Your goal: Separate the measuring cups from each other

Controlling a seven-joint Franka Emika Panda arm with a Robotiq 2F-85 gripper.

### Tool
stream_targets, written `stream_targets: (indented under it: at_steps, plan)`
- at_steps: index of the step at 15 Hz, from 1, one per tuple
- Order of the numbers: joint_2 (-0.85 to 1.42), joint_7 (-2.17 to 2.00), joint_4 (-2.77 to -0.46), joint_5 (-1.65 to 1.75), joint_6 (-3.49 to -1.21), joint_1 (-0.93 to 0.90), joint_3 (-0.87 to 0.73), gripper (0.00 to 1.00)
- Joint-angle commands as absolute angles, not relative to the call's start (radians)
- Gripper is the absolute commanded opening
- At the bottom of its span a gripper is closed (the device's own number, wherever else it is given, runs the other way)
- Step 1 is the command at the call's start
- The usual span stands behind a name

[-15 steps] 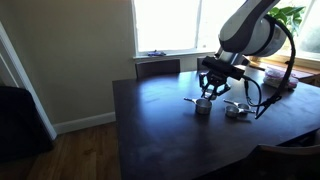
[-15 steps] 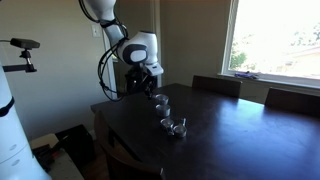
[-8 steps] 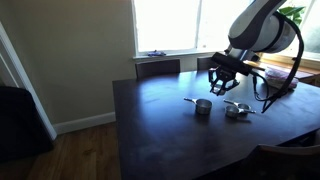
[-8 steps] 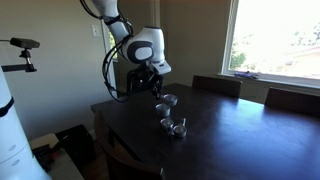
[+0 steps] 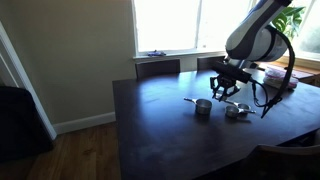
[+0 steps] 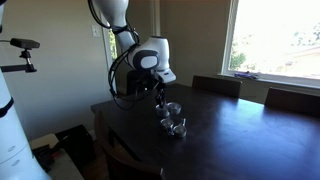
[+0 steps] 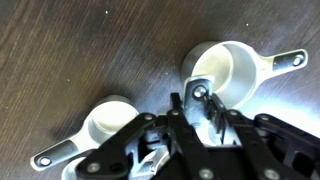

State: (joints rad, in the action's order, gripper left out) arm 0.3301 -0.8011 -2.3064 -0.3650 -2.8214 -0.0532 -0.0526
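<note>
1. Four cups are on or just above the table (image 7: 70,50), two of them close together. In the wrist view one cup (image 7: 232,72) has its handle toward the upper right; another cup (image 7: 108,122) has its handle toward the lower left.
2. The bowls are round, shiny and bare inside, with thin flat handles.
3. The table (image 5: 150,115) is dark, smooth wood.
4. The gripper (image 7: 197,100) hangs just above the cups (image 5: 203,106), between them; its jaws are drawn near together. Bright metal shows at the tips, but I cannot tell if anything is gripped.
5. A chair (image 5: 158,67) stands at the table's far edge under a window (image 5: 165,25).
</note>
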Motion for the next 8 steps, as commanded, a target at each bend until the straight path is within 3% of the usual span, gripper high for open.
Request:
stream_targets:
  at_steps: [1, 6, 7, 8]
  plan:
    - [0.430, -0.756, -2.234, -0.368, -2.862, -0.041, -0.035, 0.12]
    - [0.505, -0.740, -2.177, -0.372, -2.866, -0.044, -0.040, 0.12]
    - [0.505, -0.732, -2.176, -0.368, -2.869, -0.045, -0.040, 0.20]
    - [0.500, -0.722, -2.181, -0.367, -2.872, -0.046, -0.038, 0.55]
